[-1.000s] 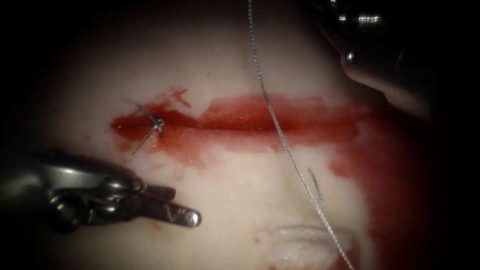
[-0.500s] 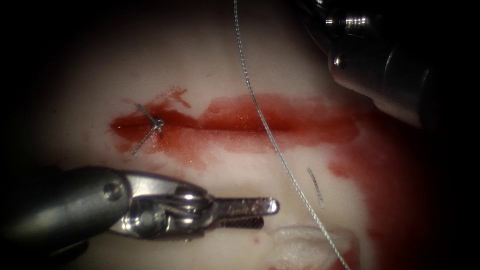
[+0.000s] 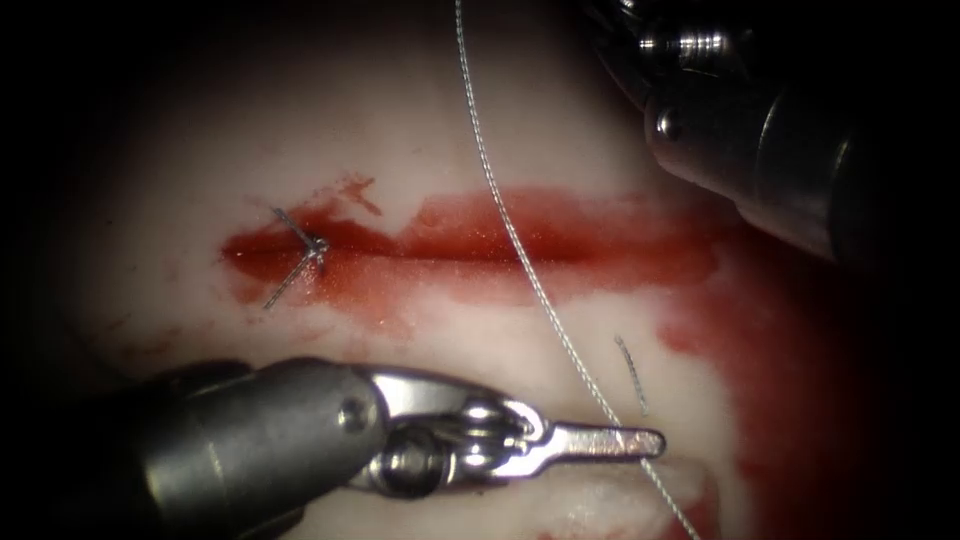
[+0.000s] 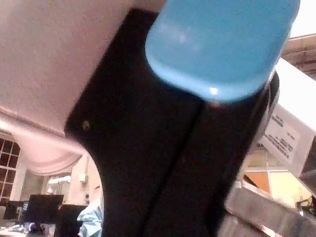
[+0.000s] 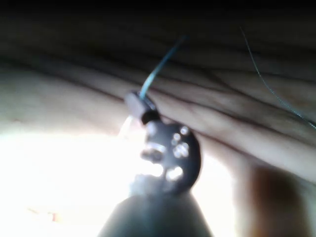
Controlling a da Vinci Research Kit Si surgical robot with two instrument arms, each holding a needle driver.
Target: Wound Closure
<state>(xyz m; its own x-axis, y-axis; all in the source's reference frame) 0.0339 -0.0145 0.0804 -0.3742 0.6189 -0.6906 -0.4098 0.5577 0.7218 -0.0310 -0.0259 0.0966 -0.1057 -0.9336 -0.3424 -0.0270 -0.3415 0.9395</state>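
Steel jaws of the left tool (image 3: 640, 441) lie pressed together below the cut, and we see their tip meet the thread (image 3: 520, 260) where it runs down past them; whether they pinch it we cannot tell from the endoscope view; over the last second this tool has come rightward along the lower edge of the tissue (image 3: 180, 150), from well left of the thread to touching it; the thread itself rises steeply from the lower right, crosses the cut (image 3: 470, 250) near its middle and leaves at the top; the right tool (image 3: 720, 110) sits dark in the upper right, above the cut, only its wrist in our sight there; in its own wrist view we see its jaws (image 5: 140, 106) closed on a taut blue length of thread (image 5: 160, 64); we find a tied stitch (image 3: 315, 247) at the cut's left end, its two cut tails splayed; a short loose thread end (image 3: 631, 375) lies just right of the long thread, below the cut; red fluid (image 3: 780, 330) spreads along the cut and down the tissue's right side; the needle we cannot locate.
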